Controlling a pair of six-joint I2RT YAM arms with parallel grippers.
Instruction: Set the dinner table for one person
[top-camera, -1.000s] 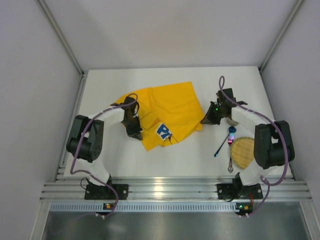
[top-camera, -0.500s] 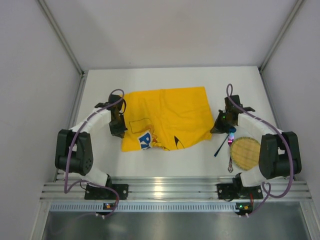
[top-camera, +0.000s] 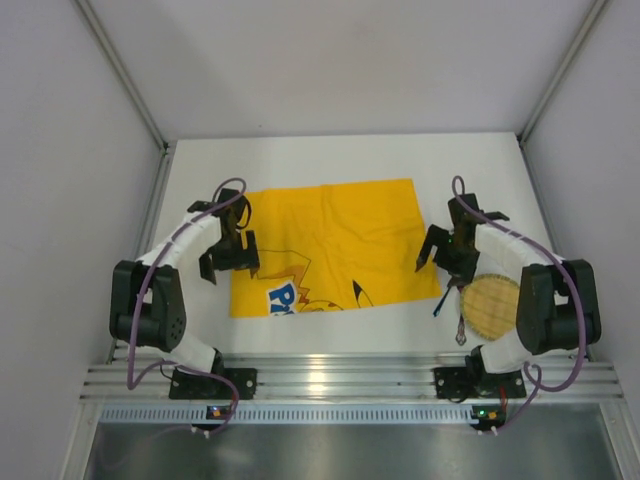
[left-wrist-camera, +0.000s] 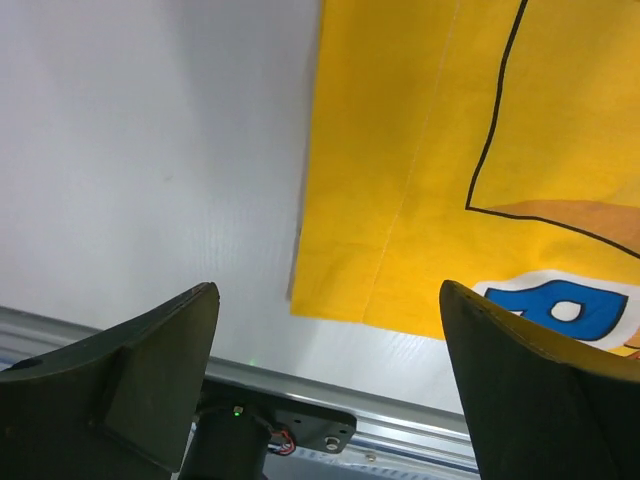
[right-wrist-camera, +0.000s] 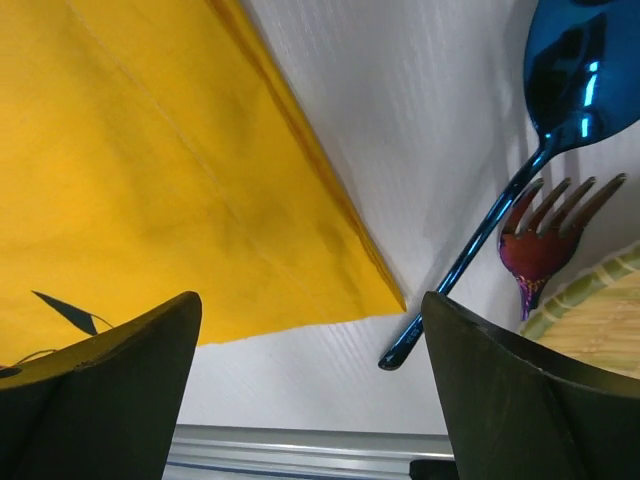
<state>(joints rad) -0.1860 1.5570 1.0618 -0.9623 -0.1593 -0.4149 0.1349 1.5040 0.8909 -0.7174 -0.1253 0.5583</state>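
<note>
The dinner table is a white top. A yellow cartoon-printed cloth lies spread flat on it between my two arms. My left gripper hovers open over the cloth's near-left corner, with nothing between its fingers. My right gripper hovers open over the near-right corner, also empty. Just right of that corner lie a blue spoon, a purple-red fork and a round woven plate.
A silver aluminium rail runs along the near edge, with both arm bases bolted to it. Grey walls close in the left, right and far sides. Bare white tabletop shows left of the cloth.
Both grippers have opened and let go of the cloth. The cloth, crumpled a second ago, now lies flat and sits a little nearer the rail.
</note>
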